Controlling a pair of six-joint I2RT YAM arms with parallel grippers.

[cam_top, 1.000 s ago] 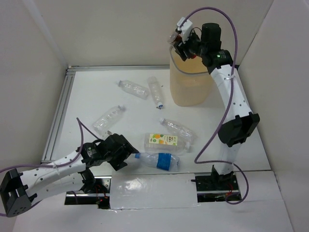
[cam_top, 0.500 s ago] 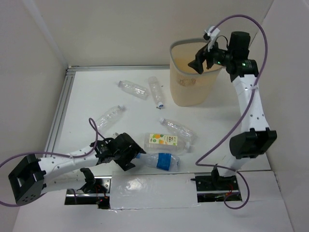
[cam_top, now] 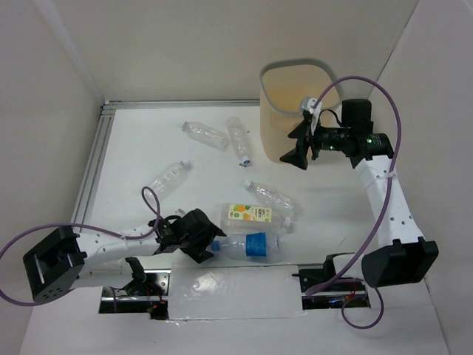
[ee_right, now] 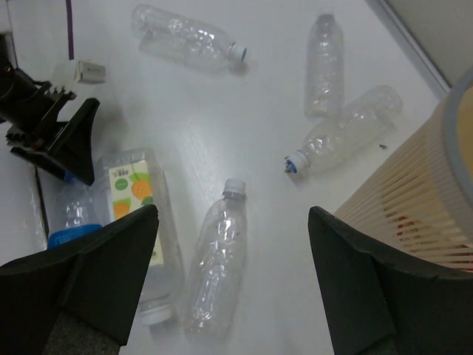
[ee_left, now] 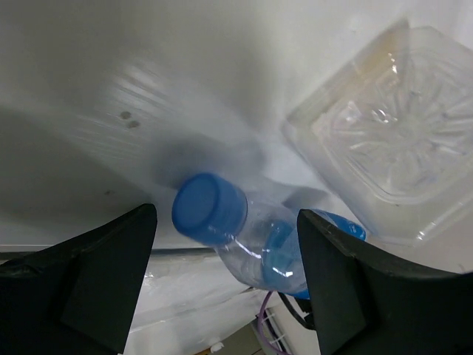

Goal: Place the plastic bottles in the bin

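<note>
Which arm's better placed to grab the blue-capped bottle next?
Left. The left tool is open and straddles the cap end of the blue-capped bottle. The right tool is open and empty beside the bin, farther from that bottle.

White table (cam_top: 140, 151) between white walls (cam_top: 170, 52)

The left arm (cam_top: 111, 244) lies low and nearly flat, reaching from its base at the near left corner towards the middle, and the left end effector (cam_top: 210, 247) (ee_left: 225, 251) at its tip points right with its two dark fingers (ee_left: 96, 274) spread wide. The right arm (cam_top: 388, 207) stands tall from its base at the near right and bends at the wrist. The right end effector (cam_top: 295, 146) (ee_right: 233, 214) points left and downward, its fingers (ee_right: 89, 259) wide apart and holding nothing.
</note>
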